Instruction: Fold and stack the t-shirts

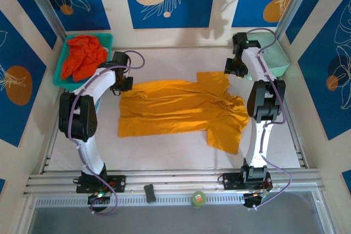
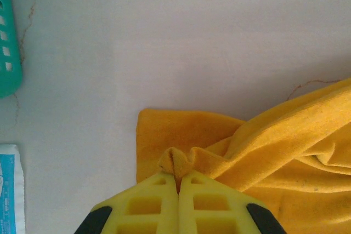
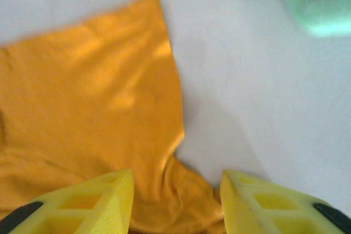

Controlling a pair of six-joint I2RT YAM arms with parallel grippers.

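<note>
Yellow-orange t-shirt [image 1: 175, 108] lies spread across the middle of the tabletop [image 1: 164, 152]. It is flat toward the left edge and rumpled toward the right.

Red-orange t-shirt [image 1: 82, 56] is heaped in the teal basket [image 1: 107, 39] at the far left corner. Mint-green case [image 1: 274, 58] sits at the far right corner.

Left pincer [image 2: 178, 176] is clenched on the spread shirt's far left corner, with a small pleat of cloth nipped between the tips. Right pincer [image 3: 176, 182] is released, jaws apart over the far right flap, likely a sleeve, gripping nothing.

Judgement: smoothing before the fold. The right should bite the cloth edge squarely. Then both draw apart evenly, low to the tabletop, so wrinkles flatten and the left's thin nip doesn't slip.
</note>
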